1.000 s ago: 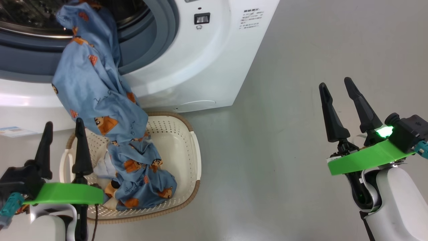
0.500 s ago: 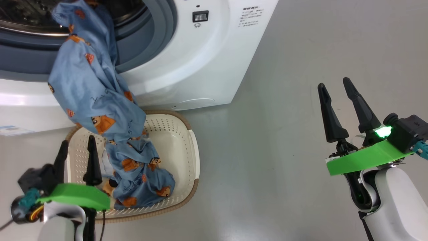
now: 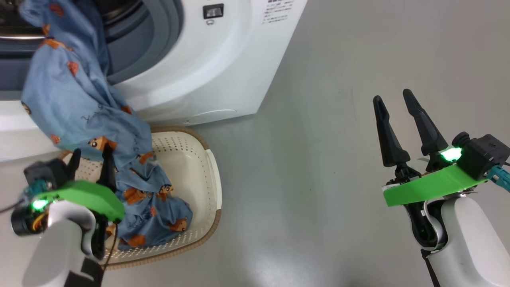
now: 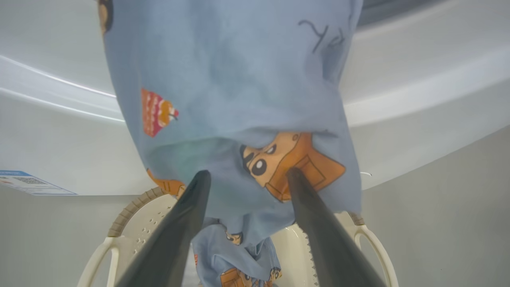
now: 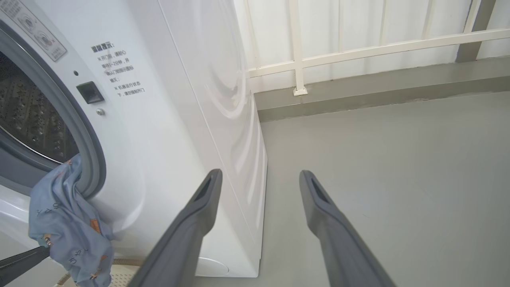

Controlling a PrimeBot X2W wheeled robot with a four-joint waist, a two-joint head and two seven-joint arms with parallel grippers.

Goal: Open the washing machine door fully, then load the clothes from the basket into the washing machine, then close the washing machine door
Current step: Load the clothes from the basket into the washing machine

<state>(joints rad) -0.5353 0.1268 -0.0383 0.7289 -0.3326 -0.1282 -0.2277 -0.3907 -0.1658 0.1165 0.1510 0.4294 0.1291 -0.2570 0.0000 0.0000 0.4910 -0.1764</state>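
Observation:
The white washing machine [image 3: 207, 71] stands at the upper left with its drum mouth uncovered; its door is out of view. A long piece of the light-blue clothes [image 3: 75, 103] hangs from the grey gasket [image 3: 155, 36] down into the cream basket [image 3: 215, 179], where more blue fabric [image 3: 155, 215] lies. My left gripper [image 3: 91, 150] is open above the basket, its tips right at the hanging cloth [image 4: 239, 99]; whether they touch it I cannot tell. My right gripper [image 3: 392, 95] is open over the bare floor, far right. The garment [image 5: 67, 223] also shows at the drum mouth in the right wrist view.
Grey floor [image 3: 310, 167] stretches between the basket and my right arm. A white railing [image 5: 299, 59] on a low grey ledge runs behind the machine's right side. A blue label sticker [image 4: 28, 182] sits low on the machine's front.
The head camera has turned, sliding the scene left. My left gripper has moved forward over the basket, up to the hanging garment. The right gripper has held still.

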